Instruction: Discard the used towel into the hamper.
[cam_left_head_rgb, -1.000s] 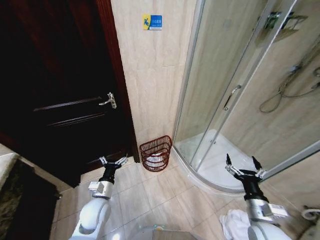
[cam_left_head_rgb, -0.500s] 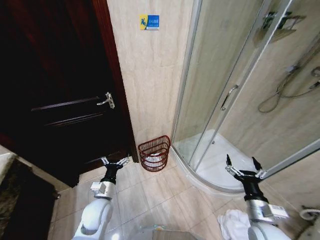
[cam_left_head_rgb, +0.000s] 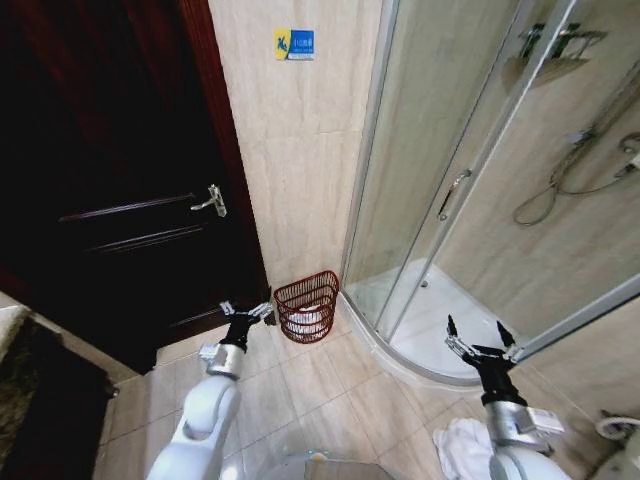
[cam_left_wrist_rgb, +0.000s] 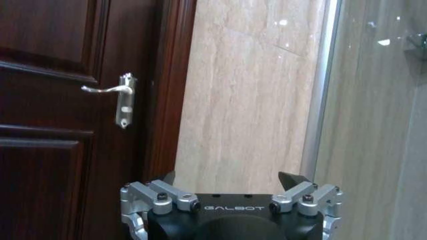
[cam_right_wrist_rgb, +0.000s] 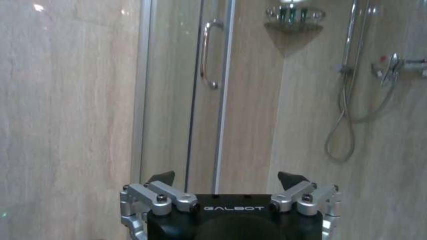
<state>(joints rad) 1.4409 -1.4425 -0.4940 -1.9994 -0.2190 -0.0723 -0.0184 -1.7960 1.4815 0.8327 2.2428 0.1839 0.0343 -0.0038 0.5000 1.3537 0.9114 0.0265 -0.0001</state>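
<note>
On floor by right gripper (cam_left_head_rgb: 481, 345), spread like left gripper (cam_left_head_rgb: 246, 312): towel (cam_left_head_rgb: 462, 443), likely soft, light; pinch a raised fold for hamper (cam_left_head_rgb: 307, 305).

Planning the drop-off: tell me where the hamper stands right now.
In the head view the hamper stands on the floor against the tiled wall, between the dark door and the shower enclosure, just beyond the left tool.
</note>
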